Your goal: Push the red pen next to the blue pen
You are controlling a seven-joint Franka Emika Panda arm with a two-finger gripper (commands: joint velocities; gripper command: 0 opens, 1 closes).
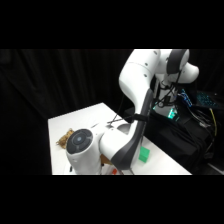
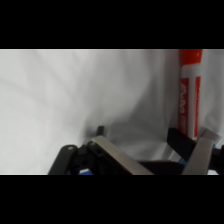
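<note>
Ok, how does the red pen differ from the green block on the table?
The red pen is long, red with white sections; the green block is compact and plain green. The pen lies flat in the wrist view; the block sits near the edge of the white table in the side view. Both rest on it.

We see our white arm folded low over the table, its wrist dropped toward the near edge. Our tool has its two metal fingers spread apart, gripping nothing.
</note>
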